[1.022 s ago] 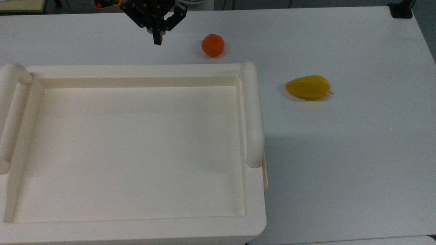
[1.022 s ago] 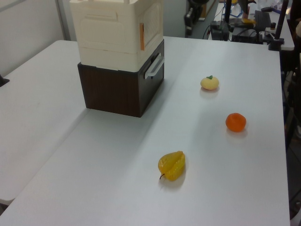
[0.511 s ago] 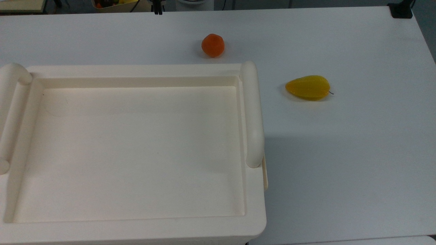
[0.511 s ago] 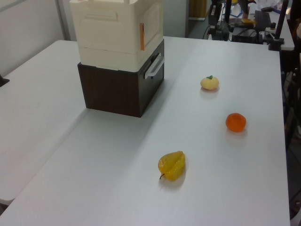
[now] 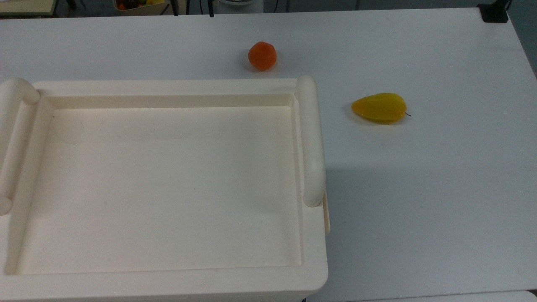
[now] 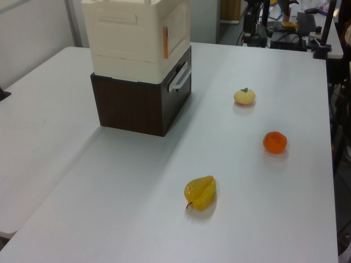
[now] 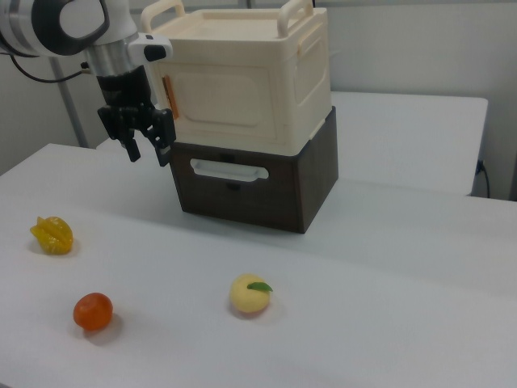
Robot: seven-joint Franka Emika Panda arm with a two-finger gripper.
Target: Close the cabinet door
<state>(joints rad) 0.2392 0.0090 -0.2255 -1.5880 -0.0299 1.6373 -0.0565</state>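
Your robot's black two-finger hand (image 7: 147, 144) has pulled back from the spot it held a second ago in the top view, near the round orange fruit (image 5: 262, 55); in the right view it now hangs in the air just off the right view's left corner of the large cream plastic cabinet (image 7: 242, 81), touching nothing, its fingers parted and empty. The cabinet sits on a dark brown wooden drawer box (image 7: 254, 182) on the white table (image 5: 419, 188). The thin cream cabinet door (image 7: 218, 97), with its paler inset panel and a reddish mark on its edge, appears to lie flush with the cabinet's front face in the right view. By that look, the door seems already shut and the hand is withdrawing, so the task is likely finished. The yellow ridged starfruit (image 5: 379, 108) and a pale yellow round fruit with a green leaf (image 7: 250, 294) lie on the table, unmoved.
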